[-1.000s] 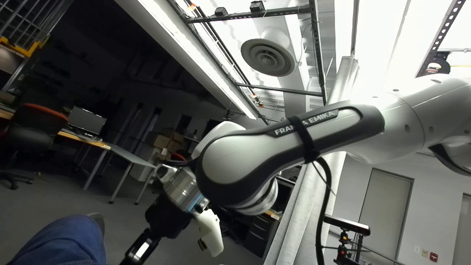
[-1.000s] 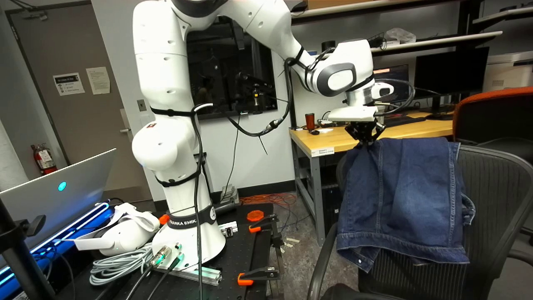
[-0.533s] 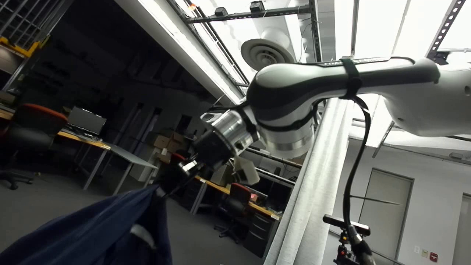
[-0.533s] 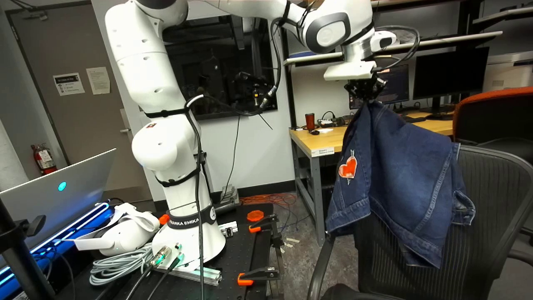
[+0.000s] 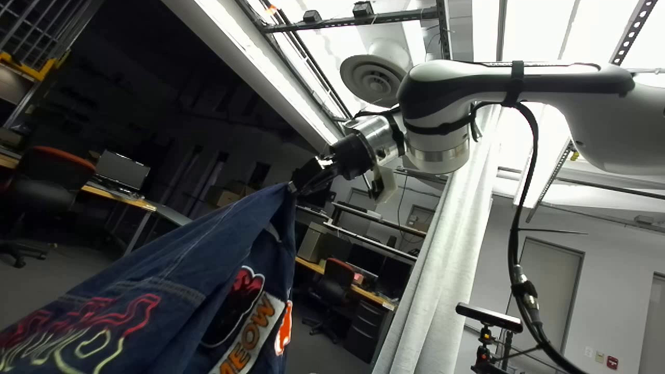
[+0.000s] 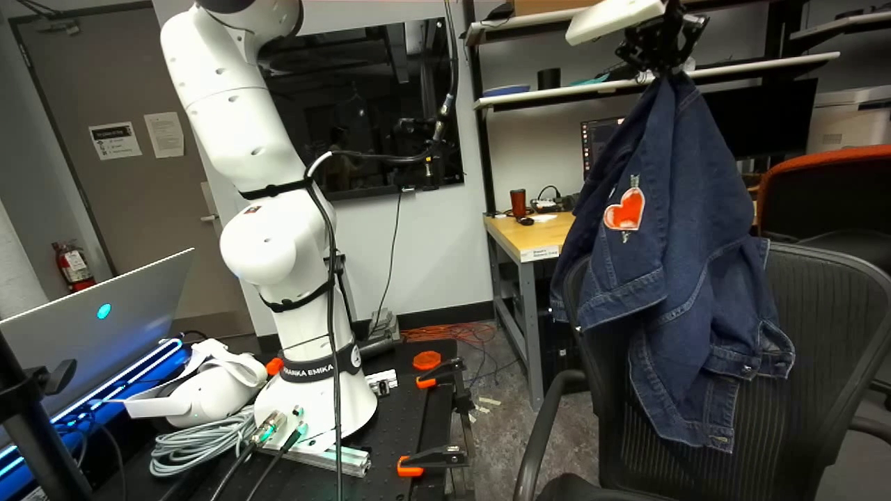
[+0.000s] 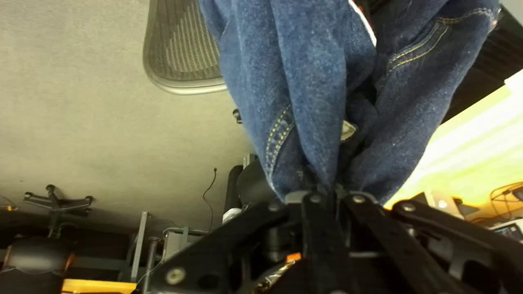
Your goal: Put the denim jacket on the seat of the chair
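Observation:
The denim jacket (image 6: 703, 181) is dark blue with an orange heart patch. It hangs from my gripper (image 6: 665, 73) high above the chair (image 6: 821, 313), a dark mesh chair with a rounded backrest. The jacket's lower part still drapes over the front of the backrest, and some hangs behind its frame. The seat (image 6: 578, 489) just shows at the bottom edge. In an exterior view the jacket (image 5: 176, 259) shows red embroidery below my gripper (image 5: 292, 188). In the wrist view my gripper (image 7: 336, 194) is shut on bunched denim (image 7: 310, 81); the backrest (image 7: 188, 45) shows beside it.
The chair's armrest (image 6: 546, 431) stands out in front. A wooden desk (image 6: 522, 236) with monitors and shelves is behind. An orange-topped chair (image 6: 821, 156) stands close by. The robot's black table (image 6: 418, 403) carries clamps, cables and a laptop (image 6: 111, 292).
My gripper has risen well above the backrest, pulling the jacket's top up with it. The jacket went from draped flat to hanging bunched, and its heart patch came into view.

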Controlling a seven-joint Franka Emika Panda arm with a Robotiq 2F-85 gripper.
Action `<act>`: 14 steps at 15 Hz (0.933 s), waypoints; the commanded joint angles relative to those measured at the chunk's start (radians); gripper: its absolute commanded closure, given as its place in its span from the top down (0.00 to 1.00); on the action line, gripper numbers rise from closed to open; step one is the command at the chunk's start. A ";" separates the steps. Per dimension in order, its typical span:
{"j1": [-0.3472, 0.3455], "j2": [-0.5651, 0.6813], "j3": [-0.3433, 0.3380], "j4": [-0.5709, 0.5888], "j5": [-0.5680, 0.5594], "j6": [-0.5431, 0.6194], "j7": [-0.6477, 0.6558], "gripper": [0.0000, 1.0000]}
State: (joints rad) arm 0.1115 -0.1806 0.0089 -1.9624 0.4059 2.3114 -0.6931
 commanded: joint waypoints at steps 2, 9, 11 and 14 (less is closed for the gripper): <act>-0.019 0.030 -0.063 0.144 0.034 -0.042 0.017 0.01; -0.050 0.027 -0.133 0.253 0.092 -0.074 0.016 0.01; -0.072 0.031 -0.163 0.281 0.113 -0.088 0.014 0.01; -0.112 0.039 -0.214 0.313 0.136 -0.114 0.008 0.01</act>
State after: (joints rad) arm 0.0380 -0.1628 -0.1668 -1.7368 0.4912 2.2419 -0.6806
